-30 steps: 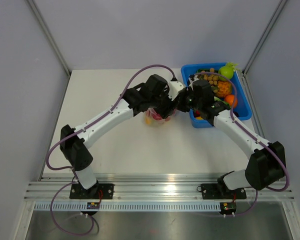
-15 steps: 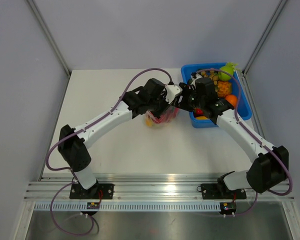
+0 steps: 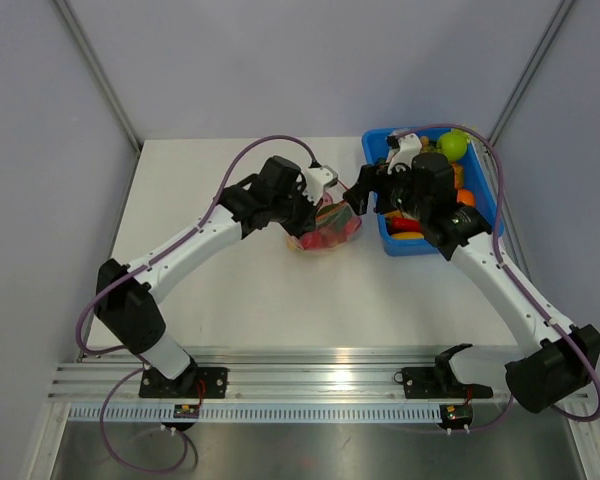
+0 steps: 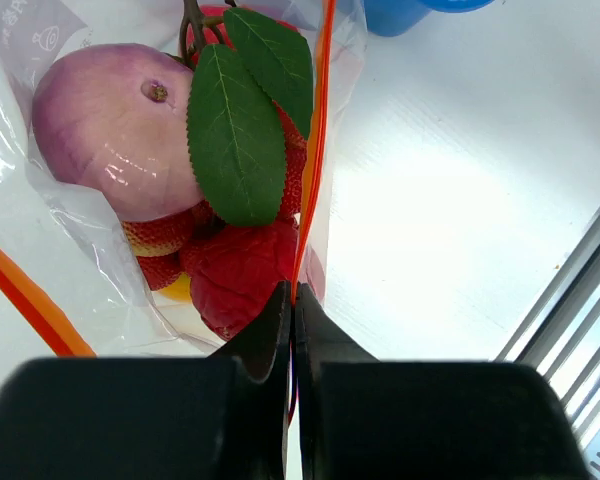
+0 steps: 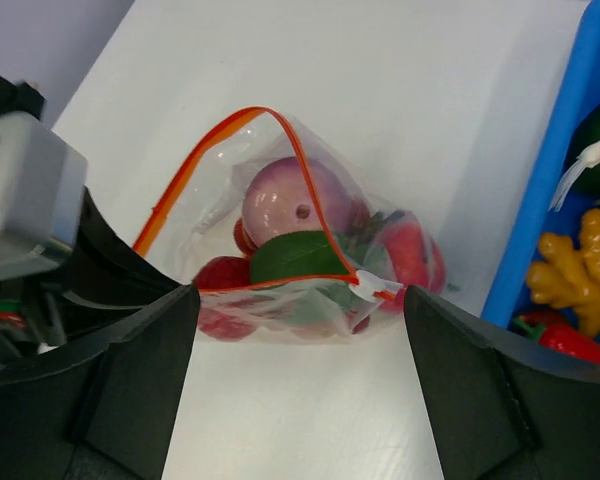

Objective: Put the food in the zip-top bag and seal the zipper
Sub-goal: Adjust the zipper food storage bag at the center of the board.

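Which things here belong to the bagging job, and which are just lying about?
Job: zip-top bag; zipper; bagged food; loose food in the bin; left gripper, shut on the zipper; right gripper, open.
Lying about: blue bin; purple cables; metal rail.

My left end effector (image 4: pixel 292 292) crowds the zip-top bag (image 5: pixel 290 240); the blue bin (image 5: pixel 555 190) blocks the counter's (image 3: pixel 240 290) far-right corner; I can pass along its near edge.
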Available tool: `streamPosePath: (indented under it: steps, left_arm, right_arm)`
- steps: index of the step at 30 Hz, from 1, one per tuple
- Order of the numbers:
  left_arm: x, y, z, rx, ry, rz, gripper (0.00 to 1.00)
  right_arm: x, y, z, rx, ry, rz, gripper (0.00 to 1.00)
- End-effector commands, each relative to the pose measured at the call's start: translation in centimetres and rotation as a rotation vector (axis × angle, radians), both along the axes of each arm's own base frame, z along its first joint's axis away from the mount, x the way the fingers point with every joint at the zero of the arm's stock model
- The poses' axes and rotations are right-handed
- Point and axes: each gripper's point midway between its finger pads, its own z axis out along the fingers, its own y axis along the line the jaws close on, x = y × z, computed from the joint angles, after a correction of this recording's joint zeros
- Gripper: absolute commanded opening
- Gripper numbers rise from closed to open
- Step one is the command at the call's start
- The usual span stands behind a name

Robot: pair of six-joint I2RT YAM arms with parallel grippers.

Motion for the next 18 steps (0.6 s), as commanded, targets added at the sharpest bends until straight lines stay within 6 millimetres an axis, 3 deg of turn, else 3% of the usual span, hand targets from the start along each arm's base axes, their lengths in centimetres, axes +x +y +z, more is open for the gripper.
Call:
streamPosePath:
  steps: [1, 5, 9, 12, 18]
  left_arm:
    - [-0.3, -0.6, 3.3, -0.118, -0.038, -0.026, 0.00]
    - [0.1, 0.0, 3.8, -0.152, -0.021, -0.013, 0.00]
    - [0.5, 0.2, 4.2, -0.168, -0.021, -0.008, 0.00]
    - [0.7, 0.2, 4.3, -0.173, -0.022, -0.003, 0.00]
    - [0.4, 0.0, 4.3, -0.186, -0.009, -0.010, 0.00]
  right_arm:
    - [0.5, -1.6, 0.6, -0.125, -0.181, 0.008, 0.90]
    - [0.6, -3.5, -0.4, -0.165, -0.230, 0.036, 0.89]
    - [-0.4, -3.5, -1.8, -0.140, -0.331, 0.172, 0.75]
    - [-0.7, -3.4, -2.5, -0.190, -0.449, 0.223, 0.75]
    - [-0.6, -2.4, -4.0, -0.228, -0.432, 0.326, 0.73]
